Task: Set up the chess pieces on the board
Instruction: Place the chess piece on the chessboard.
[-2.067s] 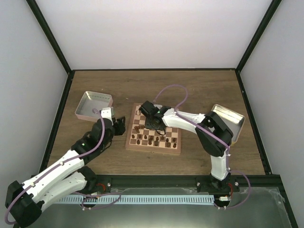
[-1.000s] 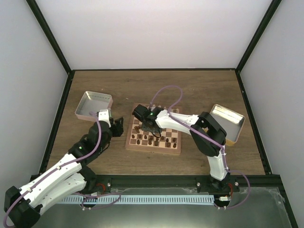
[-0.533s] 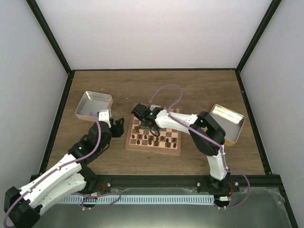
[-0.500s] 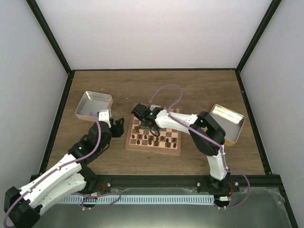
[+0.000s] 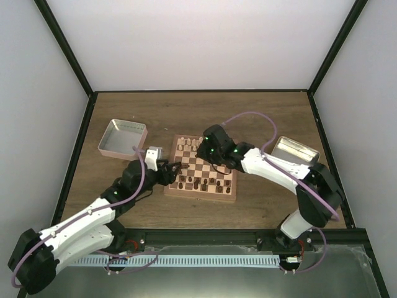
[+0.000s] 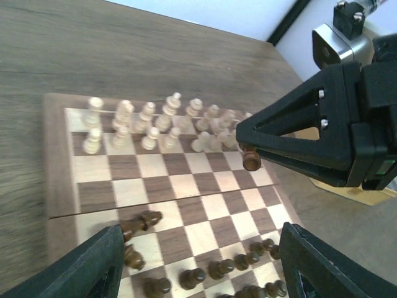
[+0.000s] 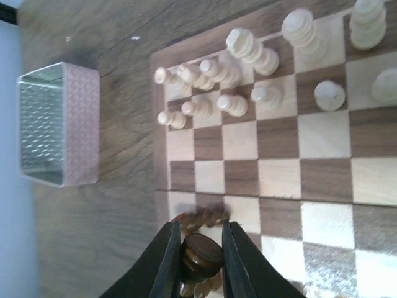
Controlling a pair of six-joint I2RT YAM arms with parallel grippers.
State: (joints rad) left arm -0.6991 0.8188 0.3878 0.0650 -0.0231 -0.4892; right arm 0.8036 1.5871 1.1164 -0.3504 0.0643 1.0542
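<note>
The board point(image 5: 228, 166) lies mid-table with cream chess pieces point(image 6: 149, 121) in two rows at its far side and dark ones point(image 6: 198, 273) along its near rows. One dark piece point(image 6: 139, 223) lies on its side near the left edge. My right gripper point(image 7: 200, 248) is shut on a dark piece point(image 7: 201, 256), held above the board; the left wrist view shows that dark piece point(image 6: 251, 159) hanging clear of the squares. At the board's left edge my left gripper point(image 6: 208, 267) stands open over the dark rows, with nothing between its fingers point(image 6: 105, 261).
A pink-sided metal tray point(image 5: 122, 138) sits left of the board, also visible as the tray point(image 7: 56, 124) in the right wrist view. A second metal tray point(image 5: 296, 158) lies to the right. Black frame rails border the wooden table.
My right gripper closed on a dark piece at the board's left side, then lifted and swung back toward the middle. My left gripper advanced to the board's edge and opened wider.
</note>
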